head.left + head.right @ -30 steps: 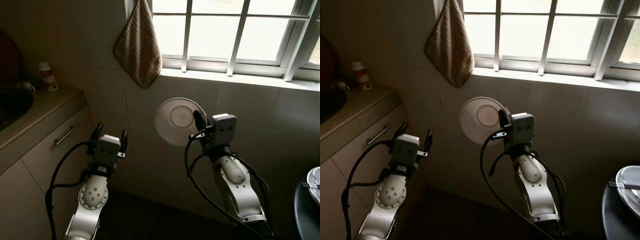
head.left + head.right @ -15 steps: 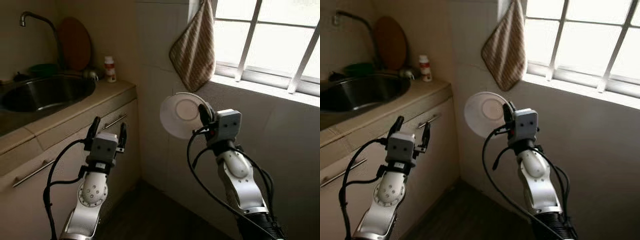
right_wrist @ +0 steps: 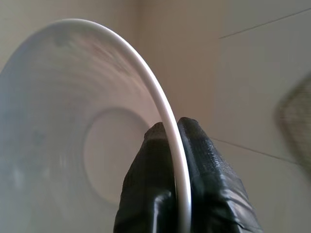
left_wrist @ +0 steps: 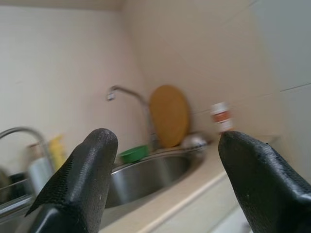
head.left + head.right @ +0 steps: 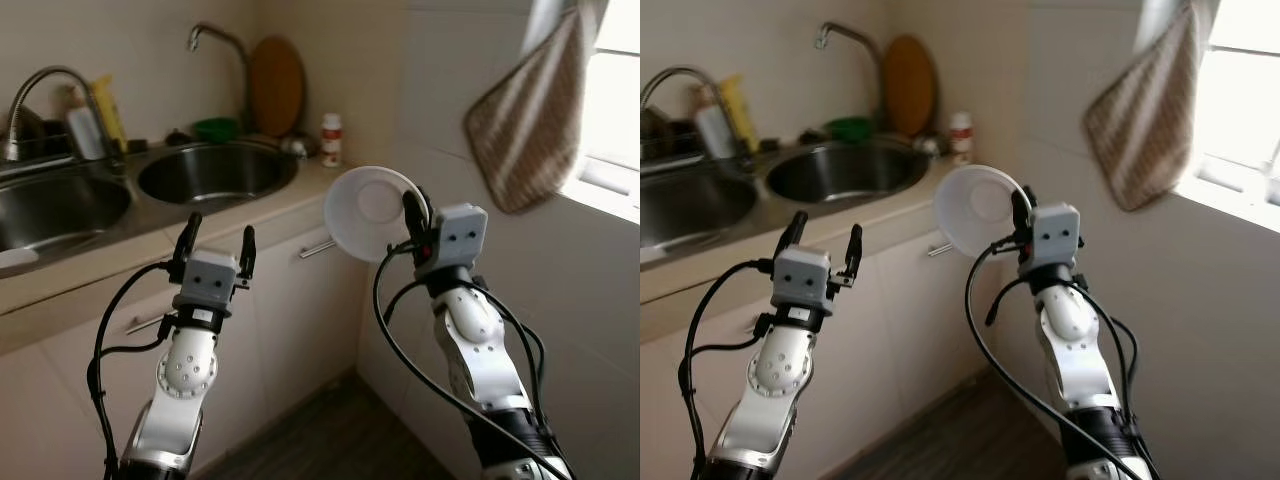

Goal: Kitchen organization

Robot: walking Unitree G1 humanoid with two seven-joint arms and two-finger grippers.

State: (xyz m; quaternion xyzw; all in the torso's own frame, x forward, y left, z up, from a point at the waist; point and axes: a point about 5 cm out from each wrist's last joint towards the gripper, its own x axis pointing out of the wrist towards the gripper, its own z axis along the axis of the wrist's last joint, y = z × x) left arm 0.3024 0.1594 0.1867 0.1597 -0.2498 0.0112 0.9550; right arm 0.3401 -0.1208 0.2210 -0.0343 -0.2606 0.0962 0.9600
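The right tool (image 5: 412, 213) is clamped on the rim of a white bowl (image 5: 368, 212), its two black fingers (image 3: 206, 170) pinching the thin edge from either side; the bowl is held upright in the air, on edge, its hollow inside with the round bottom facing the camera on that wrist. It hangs in front of the corner of the table (image 5: 300, 190), above the cabinet door with the metal handle (image 5: 316, 248). The left tool (image 5: 215, 245) is raised at about the same height, nearer the robot's left, its fingers (image 4: 82, 179) spread wide apart and holding nothing, pointing toward the sink. Beyond it, the table carries two steel basins: a round one (image 5: 215, 172) nearer the corner and a second one (image 5: 55, 205) further to the left, each with a curved tap (image 5: 222, 45) behind it. A green bowl (image 5: 216, 128) sits behind the round basin, a round wooden board (image 5: 276, 86) leans upright against the wall beside it, and a small white bottle with a red label (image 5: 331, 139) stands near the table's end. A white bottle (image 5: 85, 130) and a yellow one (image 5: 110, 110) stand behind the left basin. On the wall to the right a striped brown cloth (image 5: 525, 125) hangs beside the bright window (image 5: 615, 120).
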